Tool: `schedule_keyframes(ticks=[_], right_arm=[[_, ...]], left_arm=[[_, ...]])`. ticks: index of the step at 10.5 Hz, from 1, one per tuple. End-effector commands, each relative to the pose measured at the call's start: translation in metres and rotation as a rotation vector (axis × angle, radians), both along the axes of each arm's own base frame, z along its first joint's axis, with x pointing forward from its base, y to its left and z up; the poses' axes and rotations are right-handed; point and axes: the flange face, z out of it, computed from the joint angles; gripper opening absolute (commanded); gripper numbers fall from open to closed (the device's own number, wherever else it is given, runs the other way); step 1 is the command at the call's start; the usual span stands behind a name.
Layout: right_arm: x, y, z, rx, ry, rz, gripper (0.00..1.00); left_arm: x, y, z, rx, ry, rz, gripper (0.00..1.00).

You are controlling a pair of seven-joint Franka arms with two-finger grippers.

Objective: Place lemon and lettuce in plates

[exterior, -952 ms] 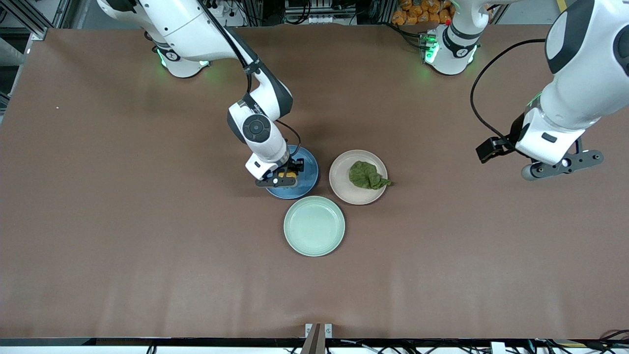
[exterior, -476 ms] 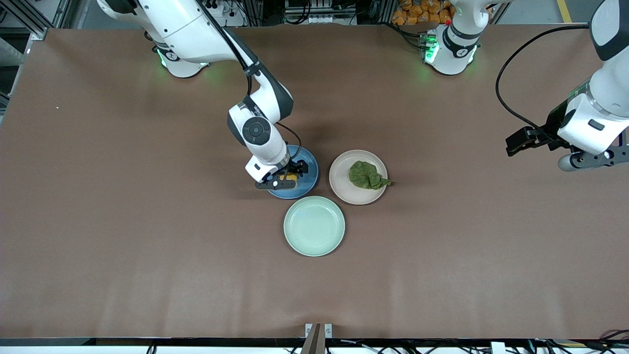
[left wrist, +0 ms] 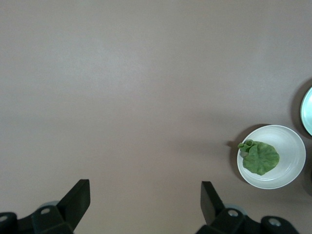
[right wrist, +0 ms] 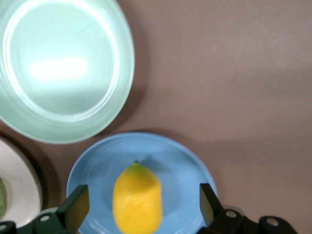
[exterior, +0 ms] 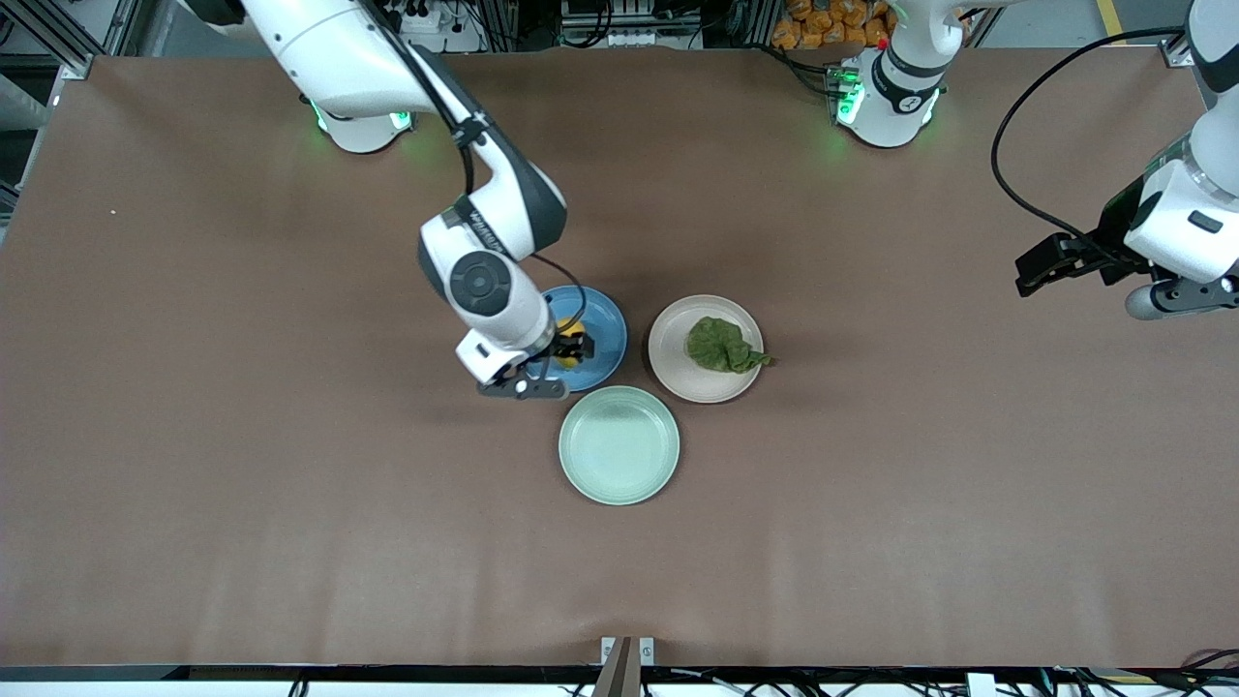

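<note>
Worktop [exterior: 242,465]: flat, covered in a matte brown sheet with faint ripples toward the camera edge.

Blue plate [exterior: 605,334]: round, shallow, matte, with a low raised rim. It carries the lemon [exterior: 571,347], a small smooth oval, bright yellow with a slight orange tint and a tiny greenish tip; in the right wrist view the lemon [right wrist: 137,197] lies free on the plate's floor, touching neither finger.

Beige-pink plate [exterior: 678,373]: same size and shape, matte, just beside the blue plate at its 3 o'clock in the front view. It carries the lettuce [exterior: 721,346], a dark green wrinkled leaf, folded, its pointed tip reaching past the rim toward the left arm's end of the worktop.

Mint-green plate [exterior: 619,445]: round, glossier, with a deeper rim, at 6 o'clock of the other two and near both.

Right end effector [exterior: 552,368]: over the blue plate's rim, fingers spread wide on either side of the lemon, gripping nothing.

Left end effector [left wrist: 144,200]: up over bare worktop at the left arm's end, well apart from the plates, at about 3 o'clock of them in the front view; fingers wide apart, holding nothing.
</note>
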Motion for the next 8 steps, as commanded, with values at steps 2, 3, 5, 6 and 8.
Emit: schedule_keyframes(ticks=[2, 3, 5, 6, 8], right_arm=[[0.029, -0.078, 0.039, 0.009, 0.019, 0.137, 1.0], [0.038, -0.105, 0.048, 0.013, 0.024, 0.166, 1.0], [0.051, -0.155, 0.063, 0.013, 0.027, 0.194, 1.0], [0.057, -0.181, 0.067, 0.008, 0.029, 0.195, 1.0], [0.059, -0.226, 0.077, 0.012, 0.014, 0.25, 1.0]], left_arm=[[-0.007, -0.001, 0.004, -0.021, 0.006, -0.022, 1.0], [-0.007, -0.002, 0.004, -0.02, 0.006, -0.024, 1.0], [-0.009, -0.001, 0.016, -0.016, -0.016, -0.018, 1.0], [-0.009, 0.002, 0.024, -0.011, -0.021, -0.015, 1.0], [-0.008, 0.0, 0.031, -0.011, -0.014, -0.019, 1.0]])
